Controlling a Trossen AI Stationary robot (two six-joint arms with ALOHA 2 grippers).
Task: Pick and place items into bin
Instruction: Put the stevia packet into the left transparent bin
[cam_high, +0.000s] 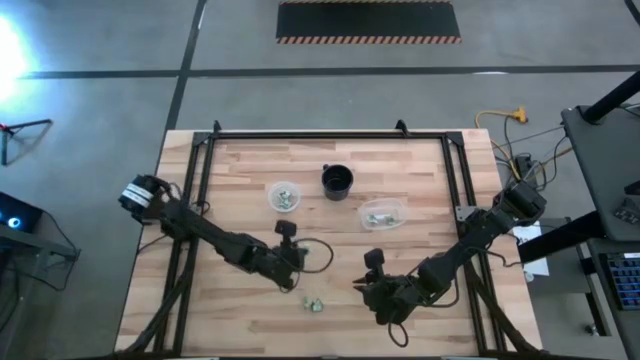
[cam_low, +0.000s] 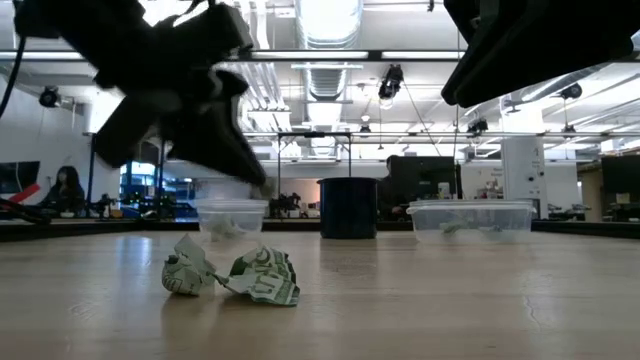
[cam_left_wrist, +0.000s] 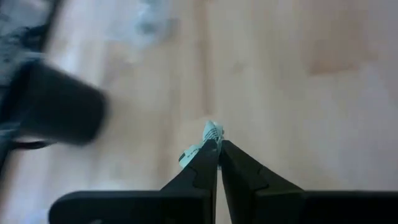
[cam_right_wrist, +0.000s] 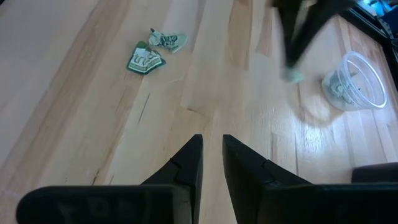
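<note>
1. Pale green, a small wrapper piece (cam_left_wrist: 210, 134) sits pinched between the closed fingers of the left gripper (cam_left_wrist: 217, 144), above the wooden table (cam_high: 420, 180).
2. Two more crumpled pieces (cam_high: 312, 303) lie touching near the table's front edge.
3. Right gripper (cam_right_wrist: 211, 144) hovers nearby, fingers slightly apart, holding nothing.
4. Two clear containers (cam_high: 284, 196) and a dark cup (cam_high: 337, 181) stand farther back.

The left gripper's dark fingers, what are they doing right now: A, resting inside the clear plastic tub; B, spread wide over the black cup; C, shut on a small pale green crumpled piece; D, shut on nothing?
C: the left gripper has its fingers pinched together on a small pale green crumpled piece at their tips.
</note>
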